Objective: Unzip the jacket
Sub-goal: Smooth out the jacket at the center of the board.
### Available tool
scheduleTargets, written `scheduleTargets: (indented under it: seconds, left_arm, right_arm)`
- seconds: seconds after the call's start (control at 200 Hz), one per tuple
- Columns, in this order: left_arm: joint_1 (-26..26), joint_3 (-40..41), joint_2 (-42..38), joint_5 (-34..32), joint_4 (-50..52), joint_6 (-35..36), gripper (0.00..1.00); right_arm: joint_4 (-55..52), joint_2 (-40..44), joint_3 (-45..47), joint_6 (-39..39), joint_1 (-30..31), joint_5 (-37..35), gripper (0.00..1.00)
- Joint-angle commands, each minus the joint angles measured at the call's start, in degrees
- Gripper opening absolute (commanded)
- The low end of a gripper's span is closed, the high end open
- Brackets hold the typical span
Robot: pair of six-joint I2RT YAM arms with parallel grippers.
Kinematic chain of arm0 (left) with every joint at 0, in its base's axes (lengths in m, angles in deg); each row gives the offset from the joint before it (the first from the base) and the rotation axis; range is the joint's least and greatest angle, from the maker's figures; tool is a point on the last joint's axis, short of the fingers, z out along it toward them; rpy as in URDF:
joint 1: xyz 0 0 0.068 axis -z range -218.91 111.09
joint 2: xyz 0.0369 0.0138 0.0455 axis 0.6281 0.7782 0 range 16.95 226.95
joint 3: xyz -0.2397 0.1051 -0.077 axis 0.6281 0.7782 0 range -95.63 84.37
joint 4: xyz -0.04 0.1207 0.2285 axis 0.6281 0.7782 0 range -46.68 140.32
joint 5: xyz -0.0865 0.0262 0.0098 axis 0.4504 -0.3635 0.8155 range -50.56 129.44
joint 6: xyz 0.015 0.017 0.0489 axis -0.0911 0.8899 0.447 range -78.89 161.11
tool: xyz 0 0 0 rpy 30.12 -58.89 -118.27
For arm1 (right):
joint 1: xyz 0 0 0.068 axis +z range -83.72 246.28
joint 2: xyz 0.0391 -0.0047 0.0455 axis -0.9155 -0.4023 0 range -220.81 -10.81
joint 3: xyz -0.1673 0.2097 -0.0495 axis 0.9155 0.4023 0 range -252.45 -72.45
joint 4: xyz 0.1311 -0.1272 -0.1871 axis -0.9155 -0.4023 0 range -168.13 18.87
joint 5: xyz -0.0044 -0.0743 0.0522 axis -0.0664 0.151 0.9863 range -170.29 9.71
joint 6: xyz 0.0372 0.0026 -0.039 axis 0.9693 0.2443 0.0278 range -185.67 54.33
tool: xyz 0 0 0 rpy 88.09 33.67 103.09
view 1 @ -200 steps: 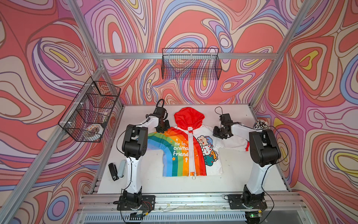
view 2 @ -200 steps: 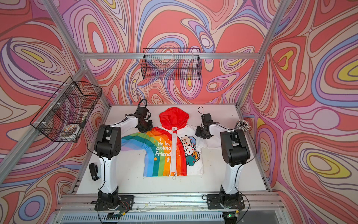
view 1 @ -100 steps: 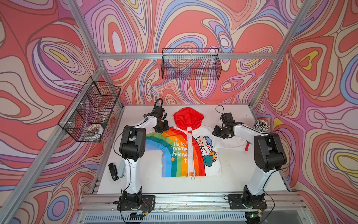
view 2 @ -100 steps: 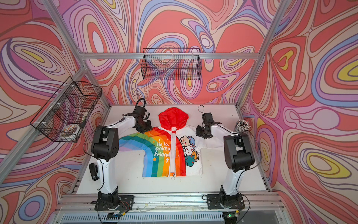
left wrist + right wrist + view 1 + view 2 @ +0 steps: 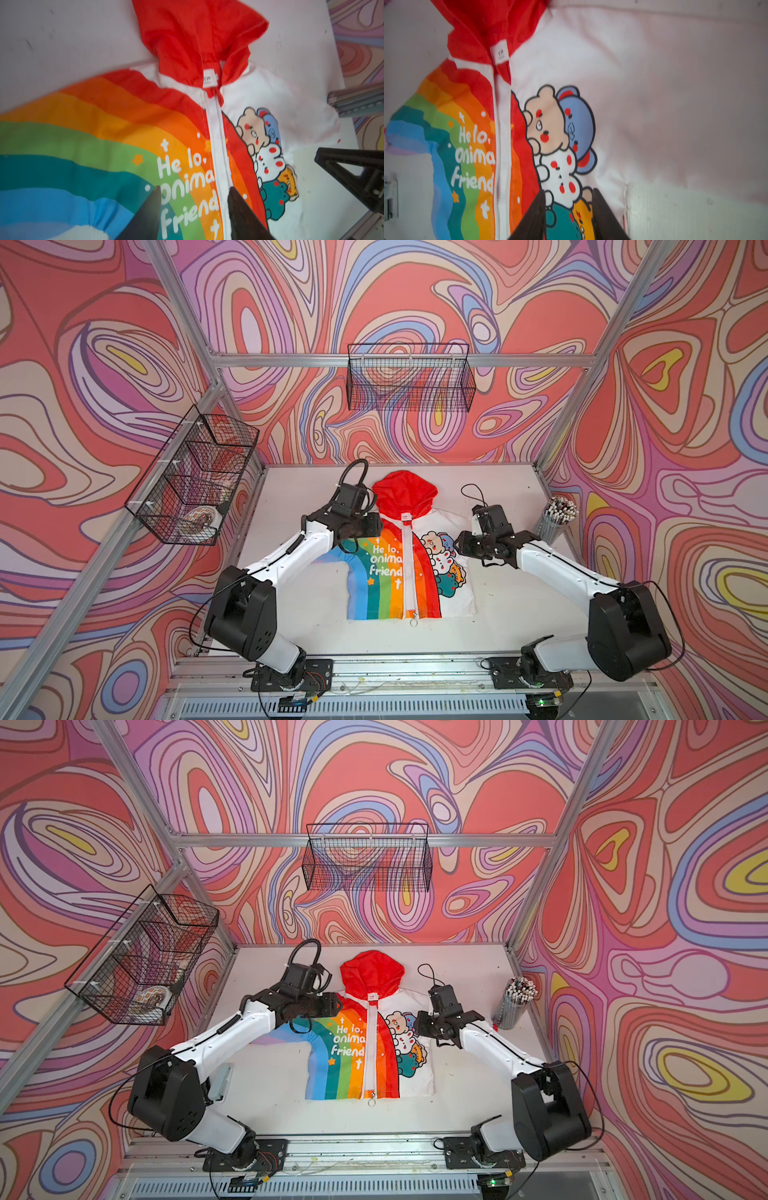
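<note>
In both top views the jacket point(image 5: 384, 593) lies flat mid-counter point(image 5: 498, 614), hood point(image 5: 405, 493) toward the far edge and hem toward the near edge. The left pincer point(image 5: 372, 526) is over the rainbow shoulder and the right pincer point(image 5: 459, 543) is at the white shoulder. A ring point(image 5: 412, 621) sits at the hem end of the zipper point(image 5: 408, 572), well apart from both pincers. A cup of pencils point(image 5: 555, 518) stands by the right edge, near the right arm.

In the left wrist view the left pincer point(image 5: 194, 188) is spread over the lettering, with nothing between its 2 fingers. The zipper runs just beside 1 of them. The halves lie edge to edge, gaping only at the collar.

In the right wrist view the right pincer point(image 5: 569, 190) is also spread and empty, over the printed animals beside the zipper.

I take the ring for the pull. If so, the zip is likely run down, but I cannot tell whether the teeth are meshed.

Several things could go wrong from here:
- Nothing pins the thin cloth. A tug on the ring or on 1 half could drag the whole jacket toward an edge instead of parting it.
- A pincer closing low could catch a fold of cloth and bunch it.
- The ring is small and flat on the counter, so it is easy to miss.
- A wide swing of the right arm could tip the cup.
</note>
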Motion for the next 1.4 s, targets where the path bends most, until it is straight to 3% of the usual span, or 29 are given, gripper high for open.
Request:
scheduleTargets:
  seconds: [0.0, 0.18, 0.391, 0.846, 0.966, 1.077, 1.147, 1.302, 1.397]
  left_arm:
    - [3.26, 6.13, -3.94, -4.56, -0.45, -2.91, 0.46]
    - [6.97, 15.70, -8.86, -4.67, -1.43, -8.20, 0.39]
    - [8.27, 24.39, -10.19, -3.11, -4.72, -12.15, 0.34]
    - [8.96, 30.78, -6.21, -5.79, -2.95, -18.34, 0.32]
    - [8.95, 32.07, -9.46, -5.30, -3.05, -19.55, 0.29]
    - [8.95, 30.87, -15.88, -5.98, -0.67, -18.38, 0.29]
    - [8.95, 28.35, -20.67, -7.92, 1.47, -16.35, 0.36]
    - [8.95, 23.63, -30.29, -17.94, 4.37, -11.24, 0.72]
    - [8.96, 24.64, -36.43, -26.87, 1.72, -9.49, 0.90]
  right_arm:
    - [-2.87, 3.95, 4.74, 5.89, 2.45, -0.46, 0.34]
    - [-4.20, 6.50, 9.13, 9.46, 6.88, 0.56, 0.29]
    - [-2.99, 3.53, 11.26, 10.58, 8.85, 1.24, 0.25]
    - [-5.09, -0.94, 12.16, 12.70, 10.80, -3.39, 0.24]
    - [-6.59, 1.80, 11.81, 12.97, 10.87, -5.19, 0.25]
    - [-7.46, 5.92, 9.73, 11.12, 10.89, -8.22, 0.32]
    - [-7.77, 8.74, 7.84, 10.34, 10.84, -11.63, 0.39]
    - [-4.61, 12.70, 4.68, 6.83, 10.89, -22.10, 0.60]
    - [0.86, 13.74, 4.40, 4.44, 10.79, -29.82, 0.79]
